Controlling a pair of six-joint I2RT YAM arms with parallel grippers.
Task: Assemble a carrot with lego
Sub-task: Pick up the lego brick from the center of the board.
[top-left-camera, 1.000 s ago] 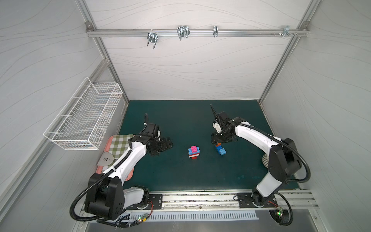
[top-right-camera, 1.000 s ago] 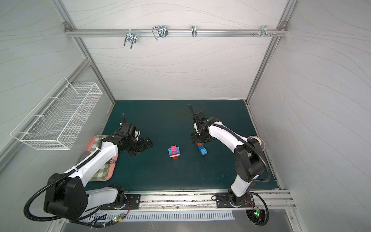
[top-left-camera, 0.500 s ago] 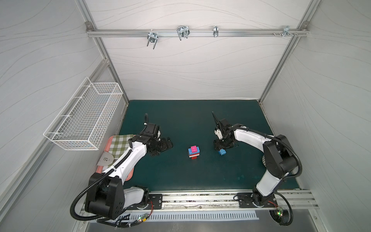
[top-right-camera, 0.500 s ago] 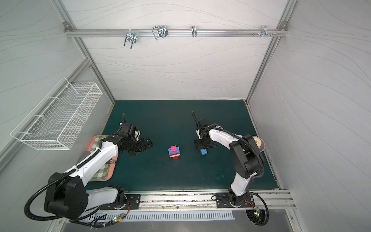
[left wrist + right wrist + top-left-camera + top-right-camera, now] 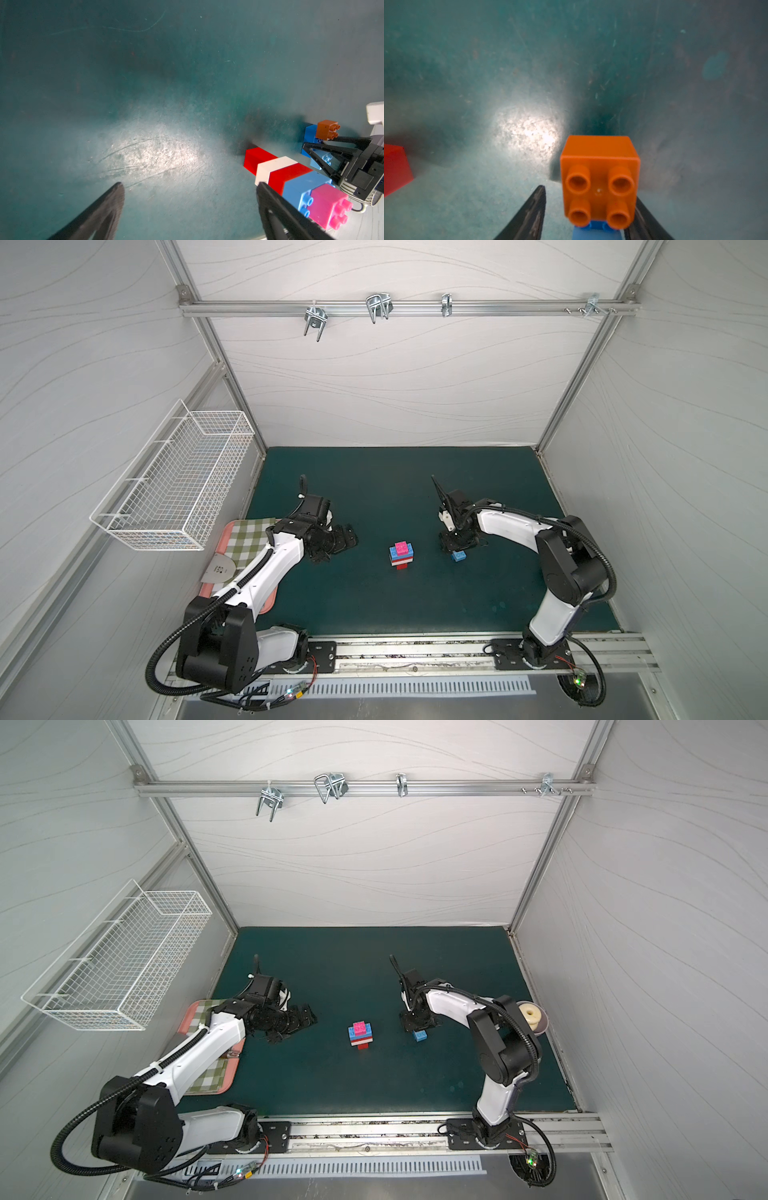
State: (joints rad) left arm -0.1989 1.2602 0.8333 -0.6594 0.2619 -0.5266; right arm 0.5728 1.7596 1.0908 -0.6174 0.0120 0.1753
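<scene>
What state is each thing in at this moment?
Carrot: upright, unfinished, pink layer on top.
Orange brick: seated on the blue brick.
Blue brick: on the mat, apart from the carrot.
Right hand: open, straddling the orange brick, gap at one finger.
Left hand: open, empty, beside the carrot.
</scene>
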